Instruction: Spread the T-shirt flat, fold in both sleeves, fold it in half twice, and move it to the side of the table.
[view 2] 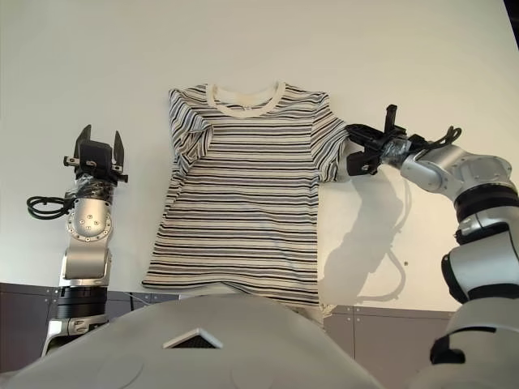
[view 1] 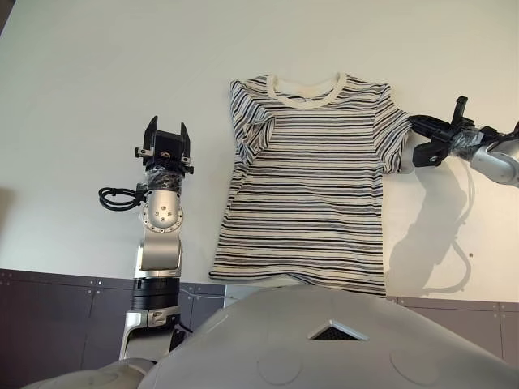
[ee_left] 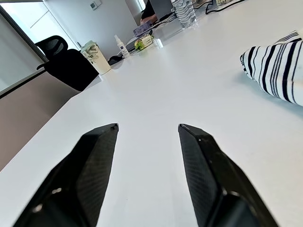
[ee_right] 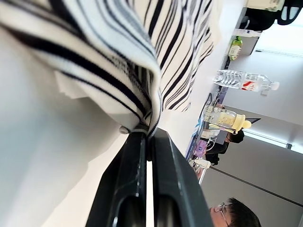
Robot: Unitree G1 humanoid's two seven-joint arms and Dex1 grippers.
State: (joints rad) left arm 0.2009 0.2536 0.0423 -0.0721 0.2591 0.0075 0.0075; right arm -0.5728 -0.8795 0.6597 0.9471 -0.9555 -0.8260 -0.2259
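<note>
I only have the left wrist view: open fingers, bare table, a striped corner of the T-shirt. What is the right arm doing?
Observer: The right gripper is shut on the hem of the right sleeve, at the outer edge of the T-shirt.
Operator: Is the left sleeve folded?
Observer: Yes, the left sleeve lies folded in over the chest.
Operator: How near is my gripper to the cloth?
Observer: The left gripper is apart from it, off its left edge, touching no cloth.

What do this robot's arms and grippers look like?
Both arms are silver metal with round joint housings: left arm, right arm. The left gripper and right gripper each have two black, tapered fingers. A black cable loops beside the left wrist.
</note>
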